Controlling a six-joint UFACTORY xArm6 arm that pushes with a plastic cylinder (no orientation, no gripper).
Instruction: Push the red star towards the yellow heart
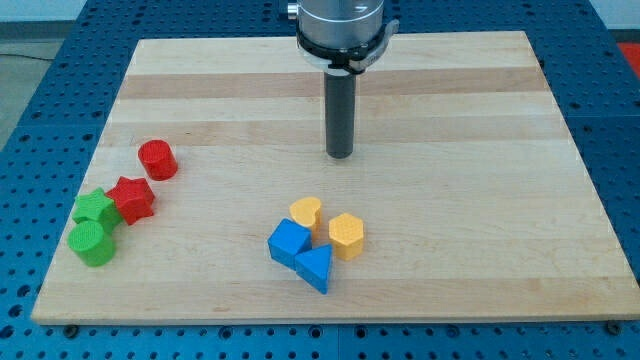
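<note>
Approach step, by my judgement: my tip [340, 155] rests on the wooden tabletop [480, 110], touching no block. There are no jaws, just a bare rod holding nothing. The red star [131, 198] lies well off toward the view's lower left of it; the yellow heart [306, 212] sits nearer, below. Next, circle to the star's left side and push rightward

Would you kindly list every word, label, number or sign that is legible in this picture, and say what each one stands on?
None: no readable text shows anywhere.
The wooden board is bare grain.
The red star, yellow heart and the other blocks carry no marks.
The rod above my tip and the metal collar bear no legible label.
</note>
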